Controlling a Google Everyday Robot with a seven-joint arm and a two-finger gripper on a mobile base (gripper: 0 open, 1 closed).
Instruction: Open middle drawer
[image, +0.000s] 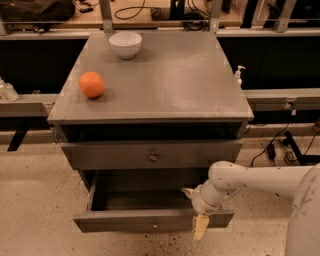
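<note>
While the middle drawer at lower centre stood pulled out, the gripper sat at its front's right end, jaws spread apart; opening looked done, leaving only a clean withdrawal.

White rounded arm, cream-tipped hand low right.

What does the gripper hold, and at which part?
The gripper straddles the middle drawer's front edge, near its right end; whether it clamps cannot be told.
</note>
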